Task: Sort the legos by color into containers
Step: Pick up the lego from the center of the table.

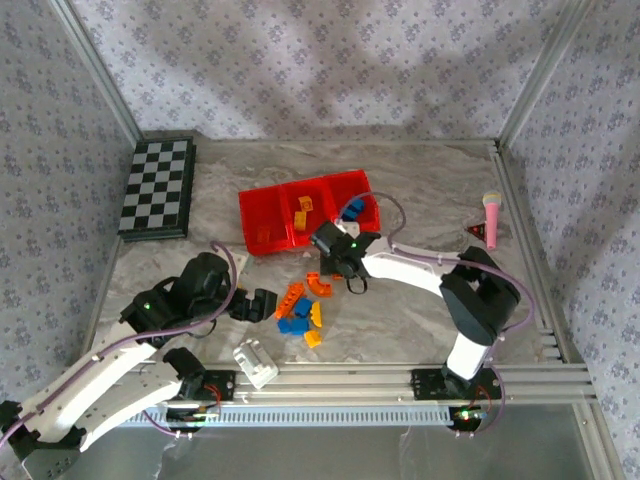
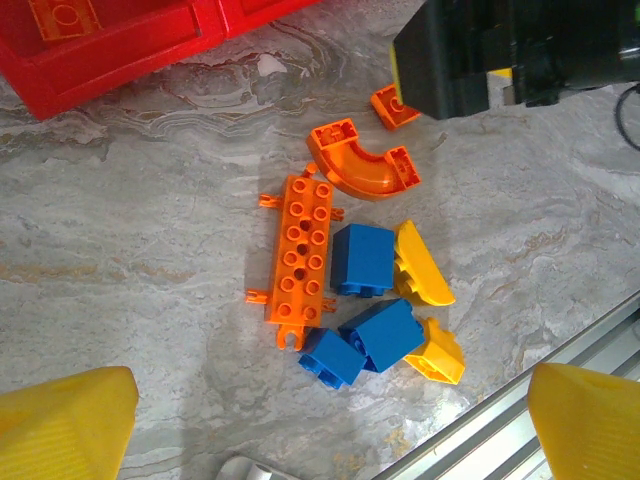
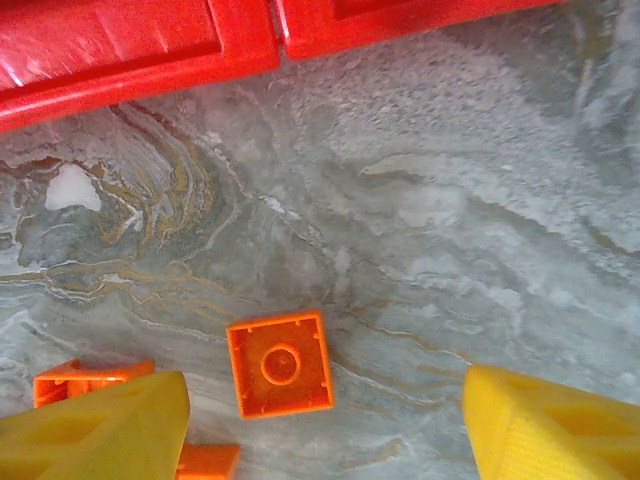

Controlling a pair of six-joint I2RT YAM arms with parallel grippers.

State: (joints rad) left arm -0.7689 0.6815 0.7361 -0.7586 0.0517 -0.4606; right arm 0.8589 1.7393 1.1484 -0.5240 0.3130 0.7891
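The right claw [image 3: 322, 425] hangs with its jaws spread wide over a small square orange plastic brick with its hollow underside up. The brick lies flat on the grey marbled bench [image 3: 430, 220], near the row of joined bright red plastic bins [image 3: 130, 50]. The step in hand looks like picking up that brick.

It sits left of centre between the yellow fingertip pads [image 3: 545, 425]. The claw should therefore shift a little toward it, drop straight until the pads flank two flat sides, then close squarely so the brick cannot twist out. Another orange piece [image 3: 85, 380] lies right by the left pad and is easily nudged.

The left claw [image 2: 325, 435], also open, hovers above the loose pile of blue, yellow and orange bricks [image 2: 360, 260], so the lift should stay on its own side.
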